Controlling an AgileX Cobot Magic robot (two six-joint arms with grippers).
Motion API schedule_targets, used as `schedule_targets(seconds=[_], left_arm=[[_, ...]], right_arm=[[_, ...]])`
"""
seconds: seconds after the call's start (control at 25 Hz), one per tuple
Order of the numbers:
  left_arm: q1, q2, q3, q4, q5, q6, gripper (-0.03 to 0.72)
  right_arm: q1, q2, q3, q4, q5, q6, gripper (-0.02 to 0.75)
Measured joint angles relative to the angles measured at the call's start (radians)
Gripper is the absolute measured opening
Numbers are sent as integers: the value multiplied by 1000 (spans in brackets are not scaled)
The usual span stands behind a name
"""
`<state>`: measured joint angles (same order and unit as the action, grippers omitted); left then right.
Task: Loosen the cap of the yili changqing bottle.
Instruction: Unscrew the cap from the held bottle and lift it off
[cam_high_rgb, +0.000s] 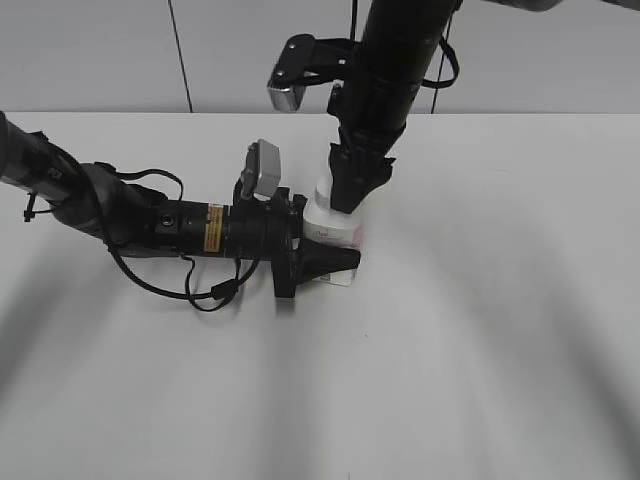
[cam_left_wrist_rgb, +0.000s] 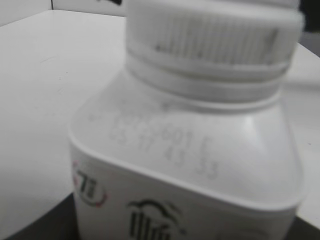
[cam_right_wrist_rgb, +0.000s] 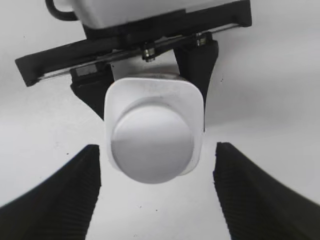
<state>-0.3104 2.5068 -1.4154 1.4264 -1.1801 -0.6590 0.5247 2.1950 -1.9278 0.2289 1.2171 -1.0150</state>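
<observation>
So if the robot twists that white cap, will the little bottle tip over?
Probably not. The bottle has a squarish body and stands upright, gripped low by the left gripper. The cap has ridged sides, so it shouldn't slip much.

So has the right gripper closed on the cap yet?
It closed a moment ago, but the right gripper is now opening again, its fingers well apart from the cap.

A robot lab or test cell: a bare white counter (cam_high_rgb: 500, 350), plain pale panelled wall (cam_high_rgb: 100, 50) behind, and two black cabled robot arms with wrist cameras.
</observation>
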Motion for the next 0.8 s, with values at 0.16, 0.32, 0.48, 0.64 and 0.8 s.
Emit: schedule_targets(seconds=[0.16,0.32,0.48,0.64,0.8], left_arm=[[0,0,0,0,1,0,408],[0,0,0,0,1,0,408],[0,0,0,0,1,0,408],[0,0,0,0,2,0,407],[0,0,0,0,2,0,407]], right_arm=[[0,0,-11,2,0,152,561],[0,-1,-23,19,0,355,563],[0,-2,-23,55,0,627,563],[0,-2,-23,44,0,870,563],[0,-2,-23,-28,0,1069,564]])
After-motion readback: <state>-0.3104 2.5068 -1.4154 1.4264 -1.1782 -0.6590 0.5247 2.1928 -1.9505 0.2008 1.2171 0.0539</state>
